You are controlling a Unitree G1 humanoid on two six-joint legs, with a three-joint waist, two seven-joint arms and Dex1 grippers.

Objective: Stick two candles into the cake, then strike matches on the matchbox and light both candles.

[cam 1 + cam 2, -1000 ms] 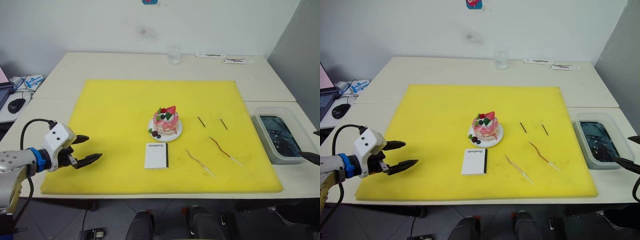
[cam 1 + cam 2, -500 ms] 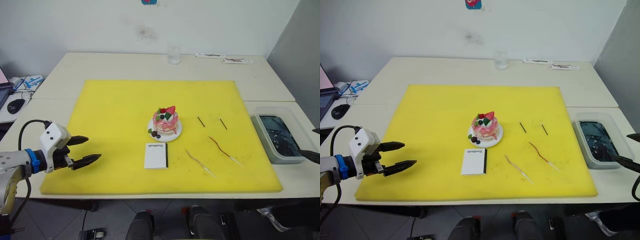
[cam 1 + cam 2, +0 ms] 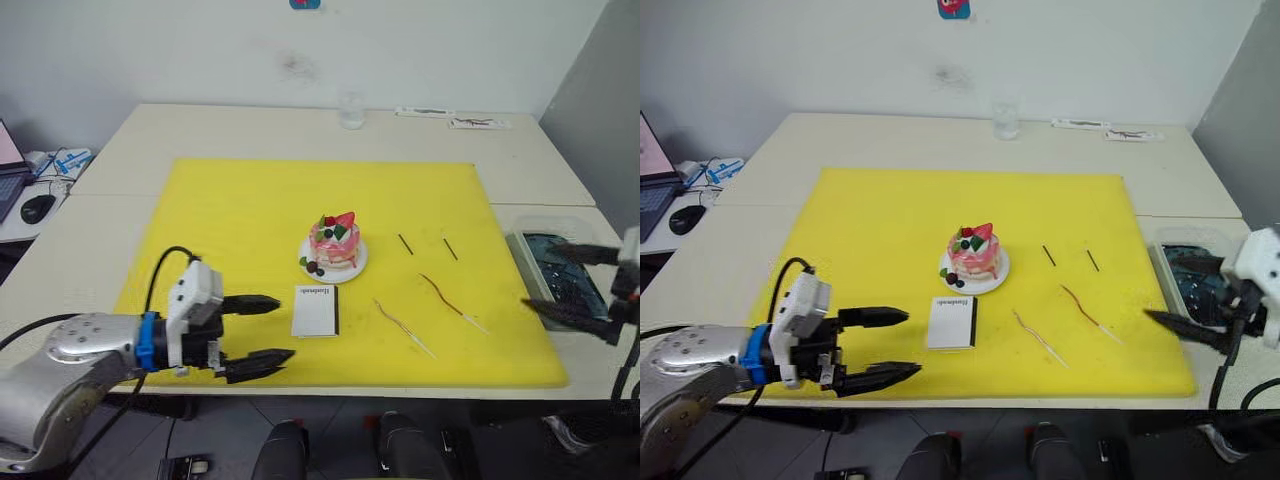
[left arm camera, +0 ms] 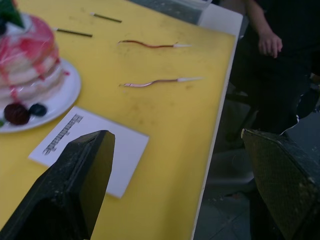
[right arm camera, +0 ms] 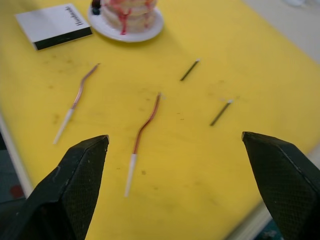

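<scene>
The pink cake (image 3: 333, 243) with a strawberry sits on its white plate mid-mat. Just in front of it lies the white matchbox (image 3: 316, 310). To the right lie the tan candle (image 3: 403, 327) and the dark red candle (image 3: 447, 301), with two dark matches (image 3: 404, 244) (image 3: 448, 249) behind them. My left gripper (image 3: 286, 327) is open and empty, just left of the matchbox near the mat's front edge. My right gripper (image 3: 538, 276) is open and empty at the mat's right edge, right of the dark red candle (image 5: 145, 125).
A yellow mat (image 3: 250, 200) covers the table's middle. A grey tray of dark water (image 3: 565, 285) stands right of it, under my right gripper. A glass (image 3: 351, 108) and packets (image 3: 450, 118) lie at the back. A person's hand (image 4: 270, 42) is beyond the front edge.
My left gripper has moved right along the front edge, from the mat's left corner to beside the matchbox. My right gripper has come up and inward to the mat's right edge.
</scene>
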